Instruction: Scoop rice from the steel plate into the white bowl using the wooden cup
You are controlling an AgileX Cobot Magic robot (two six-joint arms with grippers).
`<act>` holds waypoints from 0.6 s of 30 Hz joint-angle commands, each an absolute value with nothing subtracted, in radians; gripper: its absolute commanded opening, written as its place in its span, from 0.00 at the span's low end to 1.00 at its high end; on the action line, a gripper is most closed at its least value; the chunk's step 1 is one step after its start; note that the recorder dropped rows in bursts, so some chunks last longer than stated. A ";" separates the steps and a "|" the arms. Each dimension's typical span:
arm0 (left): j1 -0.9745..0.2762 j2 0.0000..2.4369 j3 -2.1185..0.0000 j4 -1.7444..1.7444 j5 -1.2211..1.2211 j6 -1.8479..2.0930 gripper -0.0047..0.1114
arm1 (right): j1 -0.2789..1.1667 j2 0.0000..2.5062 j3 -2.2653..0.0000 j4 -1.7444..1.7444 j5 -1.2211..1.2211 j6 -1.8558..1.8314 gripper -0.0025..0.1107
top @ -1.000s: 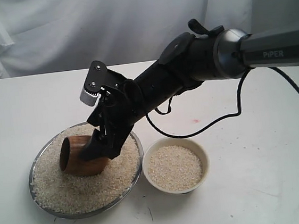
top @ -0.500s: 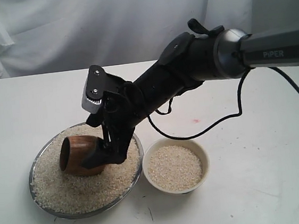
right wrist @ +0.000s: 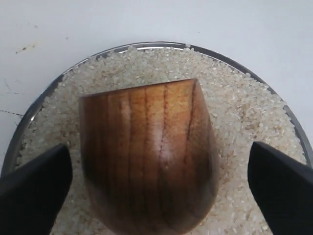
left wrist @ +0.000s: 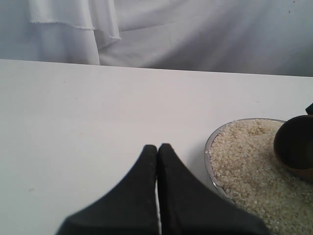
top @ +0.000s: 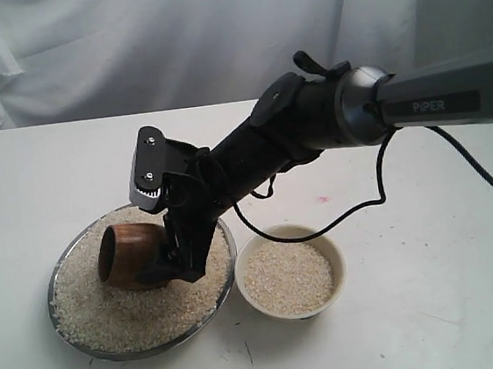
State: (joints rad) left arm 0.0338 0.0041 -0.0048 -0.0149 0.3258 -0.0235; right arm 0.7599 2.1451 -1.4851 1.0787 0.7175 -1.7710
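The wooden cup (top: 130, 254) lies on its side on the rice (top: 128, 316) in the steel plate (top: 56, 288), its dark mouth facing left. My right gripper (top: 180, 260) is at the cup's base, open. In the right wrist view the cup (right wrist: 146, 156) sits between the two fingers (right wrist: 34, 191), with rice showing in the gap on each side. The white bowl (top: 331, 248), just right of the plate, holds rice (top: 287, 277). My left gripper (left wrist: 157, 147) is shut and empty over bare table, well away from the plate and the cup (left wrist: 296, 147).
A black cable (top: 355, 208) hangs from the right arm and loops over the table behind the bowl. White cloth (top: 170, 43) covers the back. The plate and bowl stand almost rim to rim near the table's front.
The right gripper's jaws have spread away from the cup, and the arm has shifted slightly left and down. The cup stays lying on the rice.
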 commanded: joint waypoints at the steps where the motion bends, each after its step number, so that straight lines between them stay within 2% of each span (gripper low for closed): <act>1: 0.036 0.000 0.000 -0.016 0.319 -0.024 0.04 | 0.771 2.152 -1.494 1.076 0.700 -1.791 0.78; 18: 0.036 0.000 0.000 -0.016 0.319 -0.024 0.04 | 0.803 2.193 -1.494 1.084 0.620 -1.793 0.77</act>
